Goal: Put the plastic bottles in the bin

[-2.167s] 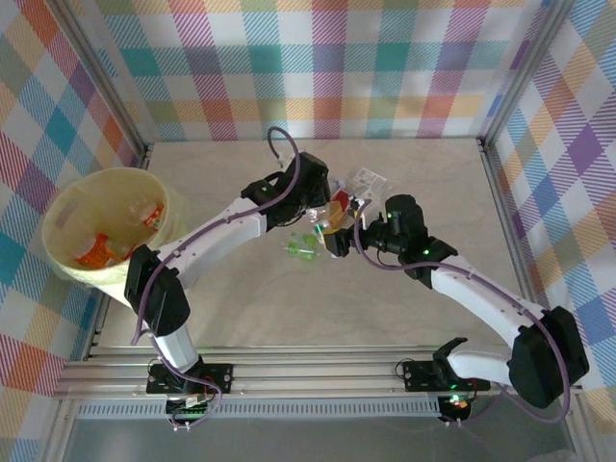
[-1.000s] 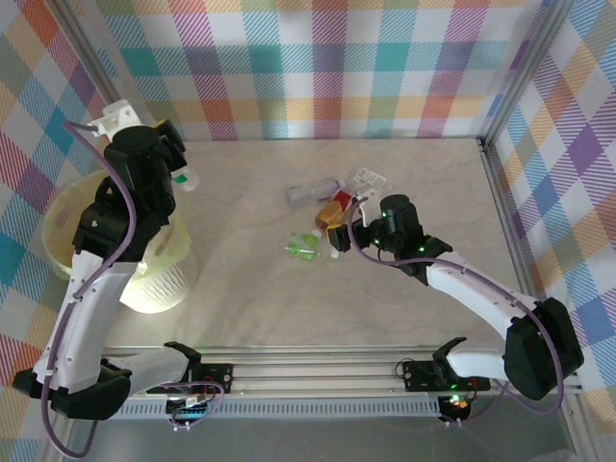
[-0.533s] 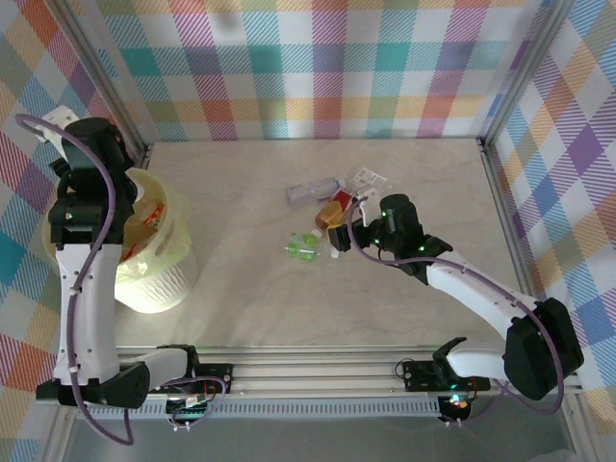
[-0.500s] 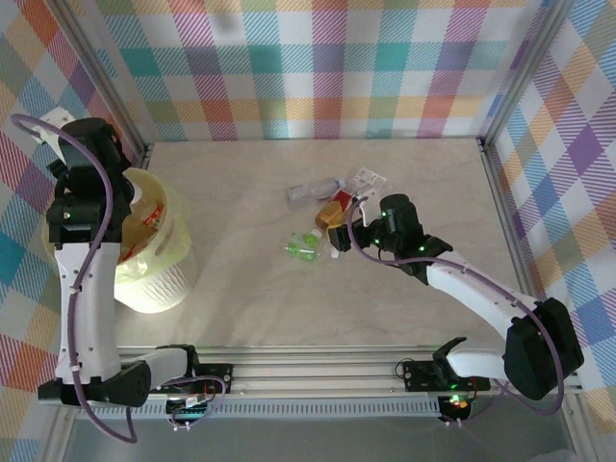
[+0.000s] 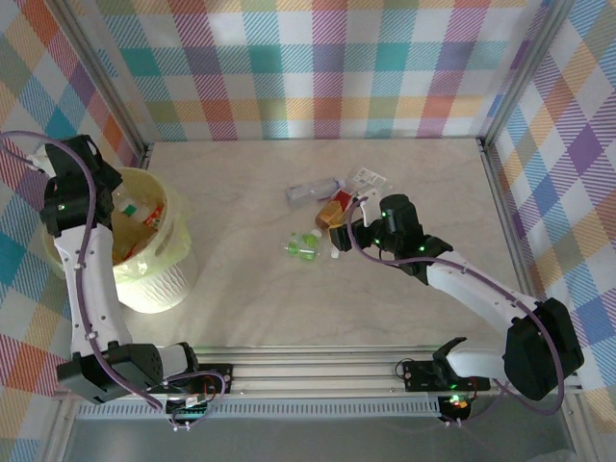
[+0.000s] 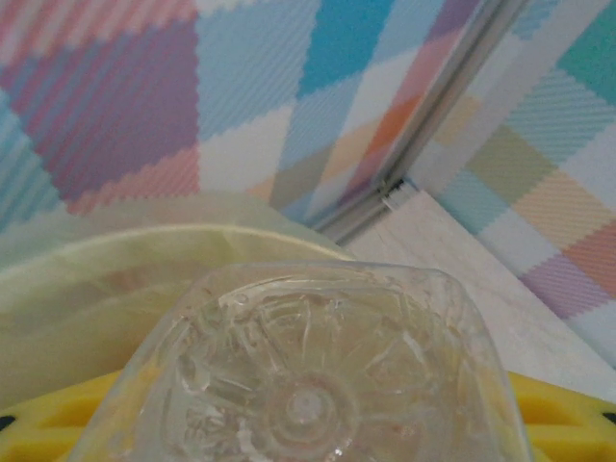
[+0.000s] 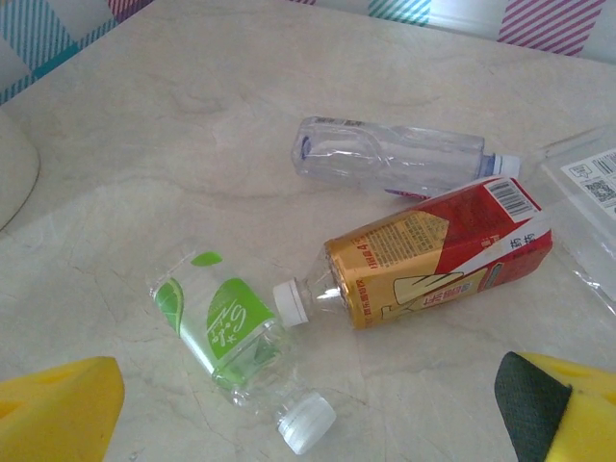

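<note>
My left gripper (image 6: 308,428) is opening around a clear bottle (image 6: 313,375), whose moulded base faces the left wrist camera between the yellow fingers (image 6: 568,414). Just beyond it is the pale-yellow rim of the bin (image 6: 115,279). From above, the left arm (image 5: 65,192) hangs over the left side of the bin (image 5: 159,279), which holds an orange-labelled bottle (image 5: 146,214). On the table lie a green-labelled bottle (image 7: 226,332), a red-and-orange-labelled bottle (image 7: 438,255) and a clear bottle (image 7: 390,159). My right gripper (image 7: 308,419) stands open just short of the red-and-orange-labelled bottle.
A flat clear package with a printed label (image 5: 368,179) lies right behind the red-labelled bottle. The enclosure's metal corner post (image 6: 433,115) and checkered walls stand close behind the bin. Bare tabletop (image 5: 241,298) stretches between bin and bottles.
My left arm has swung from the bottles mid-table leftward to the bin's left side, carrying the clear bottle. The right arm and the table bottles have not moved.
</note>
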`<action>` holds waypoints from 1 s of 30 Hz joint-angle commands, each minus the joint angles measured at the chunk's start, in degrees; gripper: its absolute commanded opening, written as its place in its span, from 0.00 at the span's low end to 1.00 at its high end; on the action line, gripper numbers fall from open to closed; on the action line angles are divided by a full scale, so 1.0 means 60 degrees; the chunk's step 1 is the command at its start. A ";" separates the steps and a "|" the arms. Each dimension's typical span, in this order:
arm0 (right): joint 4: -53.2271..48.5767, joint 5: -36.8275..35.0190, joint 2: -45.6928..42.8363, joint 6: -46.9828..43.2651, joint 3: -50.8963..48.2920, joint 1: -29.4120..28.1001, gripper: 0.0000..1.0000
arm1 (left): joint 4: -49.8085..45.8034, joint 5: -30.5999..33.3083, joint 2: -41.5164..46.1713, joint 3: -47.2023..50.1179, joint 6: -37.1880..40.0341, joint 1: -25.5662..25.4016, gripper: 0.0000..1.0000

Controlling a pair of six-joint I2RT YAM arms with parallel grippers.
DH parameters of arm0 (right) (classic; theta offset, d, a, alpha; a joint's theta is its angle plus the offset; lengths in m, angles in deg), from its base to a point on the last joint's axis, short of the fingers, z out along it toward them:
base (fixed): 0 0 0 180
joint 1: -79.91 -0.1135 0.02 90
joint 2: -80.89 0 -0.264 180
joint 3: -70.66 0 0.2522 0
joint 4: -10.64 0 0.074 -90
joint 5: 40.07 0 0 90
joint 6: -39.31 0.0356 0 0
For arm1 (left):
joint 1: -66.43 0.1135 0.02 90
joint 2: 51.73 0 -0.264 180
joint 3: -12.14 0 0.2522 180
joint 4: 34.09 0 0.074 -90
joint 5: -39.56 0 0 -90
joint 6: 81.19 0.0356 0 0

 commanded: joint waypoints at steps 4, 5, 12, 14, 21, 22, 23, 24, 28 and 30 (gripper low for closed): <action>-0.0154 -0.0735 -0.0258 0.0340 0.0321 0.0016 1.00 | 0.0150 -0.0822 -0.0597 -0.0436 -0.0824 0.0084 0.87; -0.0182 -0.0918 -0.0236 0.0440 0.0322 0.0010 1.00 | 0.0089 -0.0875 -0.0632 -0.0527 -0.0865 0.0081 0.90; -0.0170 -0.1893 -0.0105 0.1111 0.0317 0.0010 1.00 | -0.0034 -0.1240 -0.0338 -0.0723 -0.0954 0.0026 1.00; -0.0295 -0.1951 0.0025 0.1204 0.0457 0.0024 1.00 | -0.0021 -0.1265 -0.0181 -0.0717 -0.0911 -0.0035 1.00; -0.0377 -0.2113 0.0213 0.1932 0.0534 0.0075 1.00 | -0.0085 -0.1546 0.0092 -0.0870 -0.1089 -0.0343 1.00; -0.0416 -0.2101 0.0211 0.2087 0.0530 0.0110 1.00 | -0.0077 -0.1529 0.0133 -0.0905 -0.1099 -0.0718 1.00; -0.0439 -0.2091 0.0216 0.2206 0.0514 0.0159 1.00 | -0.0046 -0.1481 0.0168 -0.0919 -0.1101 -0.0921 1.00; -0.0523 -0.2057 0.0211 0.2371 0.0524 0.0217 1.00 | 0.0015 -0.1437 0.0211 -0.0935 -0.1112 -0.1147 1.00; -0.1335 -0.1313 0.0356 0.2817 0.0850 0.0641 1.00 | 0.0223 -0.1398 0.0298 -0.0922 -0.1242 -0.2117 1.00; -0.1493 -0.1197 0.0427 0.2989 0.0907 0.0804 1.00 | 0.0521 -0.1162 0.0335 -0.0787 -0.1194 -0.2797 1.00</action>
